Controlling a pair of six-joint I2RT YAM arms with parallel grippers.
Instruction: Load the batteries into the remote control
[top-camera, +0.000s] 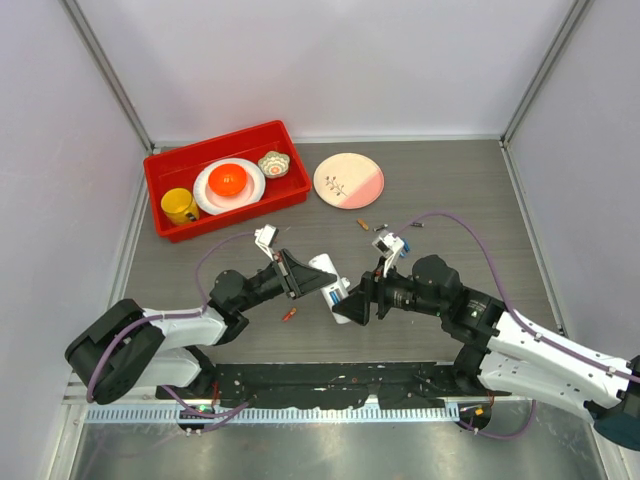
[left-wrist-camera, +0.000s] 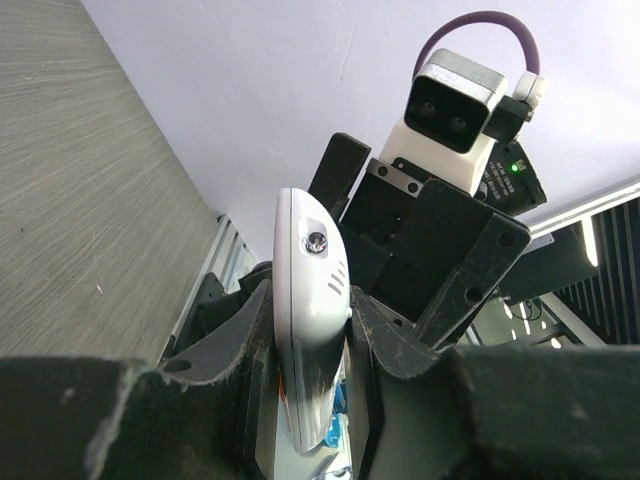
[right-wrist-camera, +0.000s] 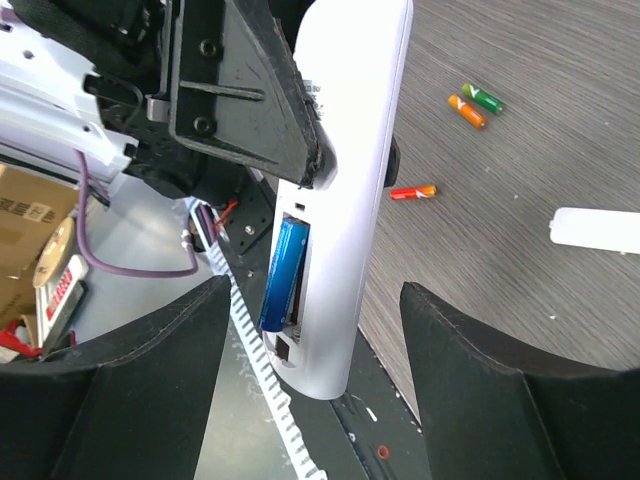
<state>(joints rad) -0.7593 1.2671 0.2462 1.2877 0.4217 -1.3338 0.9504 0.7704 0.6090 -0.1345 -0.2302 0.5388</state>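
Note:
My left gripper (top-camera: 300, 273) is shut on the white remote control (top-camera: 324, 269) and holds it above the table with its battery bay exposed. In the left wrist view the remote (left-wrist-camera: 308, 270) stands edge-on between the pads. One blue battery (right-wrist-camera: 283, 272) sits in the bay of the remote (right-wrist-camera: 355, 170), slightly tilted out. My right gripper (top-camera: 353, 303) is open, its fingers (right-wrist-camera: 160, 390) either side of the remote's lower end without touching. Loose batteries lie on the table: an orange-red one (right-wrist-camera: 412, 191), an orange one (right-wrist-camera: 466, 110) and a green one (right-wrist-camera: 483, 97).
A small white cover piece (right-wrist-camera: 598, 229) lies on the table. A red bin (top-camera: 160, 165) at the back left holds a yellow mug (top-camera: 180, 206), a plate and a small bowl. A pink plate (top-camera: 348, 180) lies beside it. White walls enclose the table.

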